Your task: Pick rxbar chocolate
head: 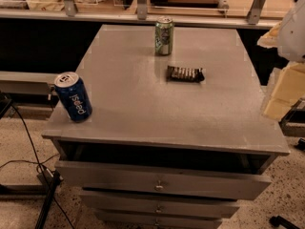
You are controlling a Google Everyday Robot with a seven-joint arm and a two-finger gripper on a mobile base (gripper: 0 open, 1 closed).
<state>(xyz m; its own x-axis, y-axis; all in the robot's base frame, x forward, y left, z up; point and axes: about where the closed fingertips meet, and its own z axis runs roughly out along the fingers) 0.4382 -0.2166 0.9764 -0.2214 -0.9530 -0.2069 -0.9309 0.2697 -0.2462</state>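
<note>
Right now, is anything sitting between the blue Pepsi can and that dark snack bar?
No: the camera view shows only bare grey cabinet top between the Pepsi can and the rxbar chocolate. The gripper is at the right edge of the view.

**Grey counter with drawers on a speckled floor**

A grey counter (157, 118) fills the middle of the view. Its top drawer (162, 179) is pulled out a little, and more drawers are below it. The floor (286, 194) is pale and speckled; black cables (29, 140) lie on it at the left. Behind the counter runs a light ledge (47, 14) with metal brackets (141, 4), above a dark panel (43, 44). The light is dim and warm. The hand (285, 92) is at the right edge, beside the counter.
</note>
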